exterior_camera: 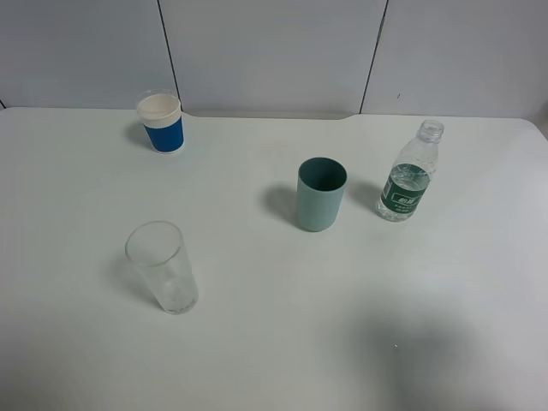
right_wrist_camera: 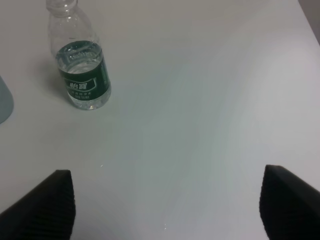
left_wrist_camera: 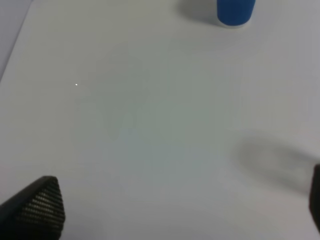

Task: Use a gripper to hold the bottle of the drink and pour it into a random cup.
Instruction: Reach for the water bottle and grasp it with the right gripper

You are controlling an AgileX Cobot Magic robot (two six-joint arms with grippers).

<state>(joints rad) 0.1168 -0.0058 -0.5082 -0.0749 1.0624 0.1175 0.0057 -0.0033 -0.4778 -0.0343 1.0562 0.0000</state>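
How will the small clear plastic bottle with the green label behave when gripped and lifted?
This clear ribbed plastic bottle would probably dent under a firm squeeze. It looks only partly filled, so likely light. Its neck seems uncapped, so tilting may spill.

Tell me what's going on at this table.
Nothing is being handled yet. The bottle stands upright and uncapped, partly filled, on the white table, just right of the teal cup and apart from it. A clear glass and a white and blue paper cup stand further left. The right gripper is open and empty, facing the bottle. The left gripper is open and empty too.
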